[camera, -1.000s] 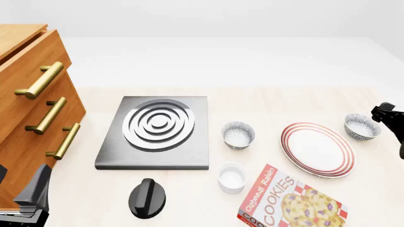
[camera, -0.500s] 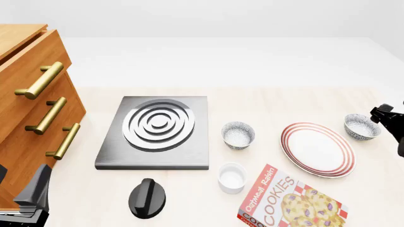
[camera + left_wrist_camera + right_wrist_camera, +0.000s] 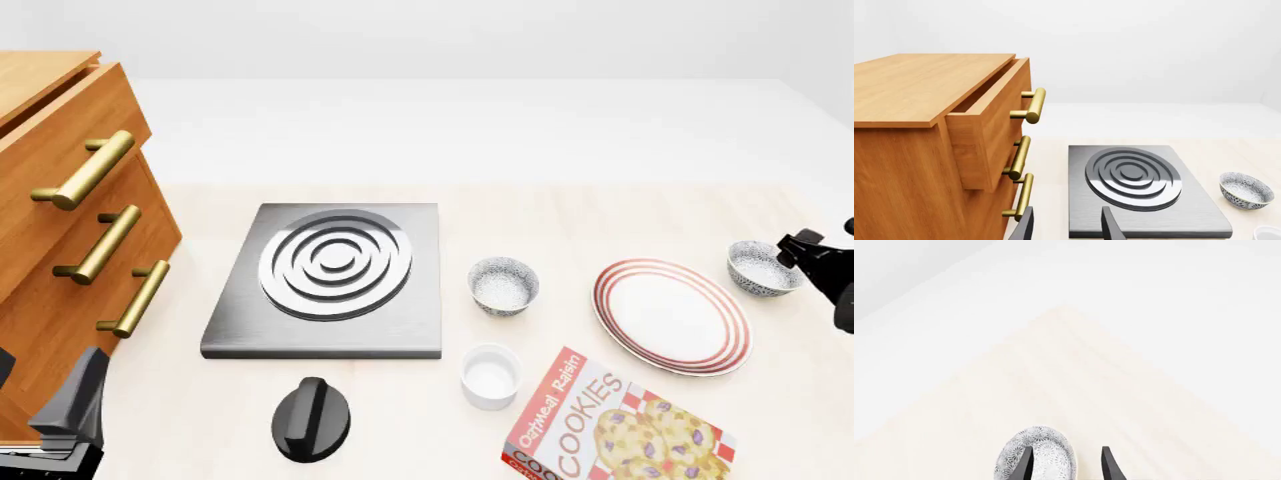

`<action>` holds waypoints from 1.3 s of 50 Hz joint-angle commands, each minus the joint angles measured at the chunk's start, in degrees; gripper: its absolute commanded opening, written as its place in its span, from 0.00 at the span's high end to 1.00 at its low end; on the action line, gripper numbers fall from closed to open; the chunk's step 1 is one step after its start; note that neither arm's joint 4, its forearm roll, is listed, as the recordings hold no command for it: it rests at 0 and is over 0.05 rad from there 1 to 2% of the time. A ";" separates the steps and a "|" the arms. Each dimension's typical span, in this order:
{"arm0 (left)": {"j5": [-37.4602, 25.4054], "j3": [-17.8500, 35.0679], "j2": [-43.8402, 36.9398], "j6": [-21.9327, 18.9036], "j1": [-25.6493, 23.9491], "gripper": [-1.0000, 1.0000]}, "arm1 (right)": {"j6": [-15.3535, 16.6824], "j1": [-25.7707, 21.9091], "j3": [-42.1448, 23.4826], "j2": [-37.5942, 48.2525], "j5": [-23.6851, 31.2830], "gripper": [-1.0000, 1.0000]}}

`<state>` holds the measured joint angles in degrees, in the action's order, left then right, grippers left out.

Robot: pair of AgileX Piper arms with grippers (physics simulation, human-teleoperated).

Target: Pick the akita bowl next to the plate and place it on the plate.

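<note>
The akita bowl (image 3: 763, 268) stands near the table's right edge, just beside the plate (image 3: 671, 315) on its far right side. The right gripper (image 3: 810, 250) is positioned at the bowl's outer rim, jaws parted narrowly; in the right wrist view one finger (image 3: 1023, 463) is seen over the bowl (image 3: 1035, 457), the other outside it, presumably so the wall can be pinched. Nothing is held. Compared with the earlier frames, the right gripper has been shifted slightly toward the bowl. The left gripper (image 3: 1066, 227) is parked open near the table's front left corner.
</note>
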<state>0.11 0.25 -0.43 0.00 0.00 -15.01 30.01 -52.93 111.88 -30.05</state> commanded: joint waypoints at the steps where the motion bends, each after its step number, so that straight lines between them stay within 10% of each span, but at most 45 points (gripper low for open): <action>1: 0.00 0.00 0.00 0.00 0.00 0.00 | -0.50 0.04 -1.23 1.61 0.96 0.00; 65: 0.00 0.00 0.00 0.00 0.00 0.00 | 1.46 0.07 -2.71 6.34 1.85 0.00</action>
<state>0.11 0.25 -0.43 0.00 0.00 -13.97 30.18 -55.45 117.58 -28.23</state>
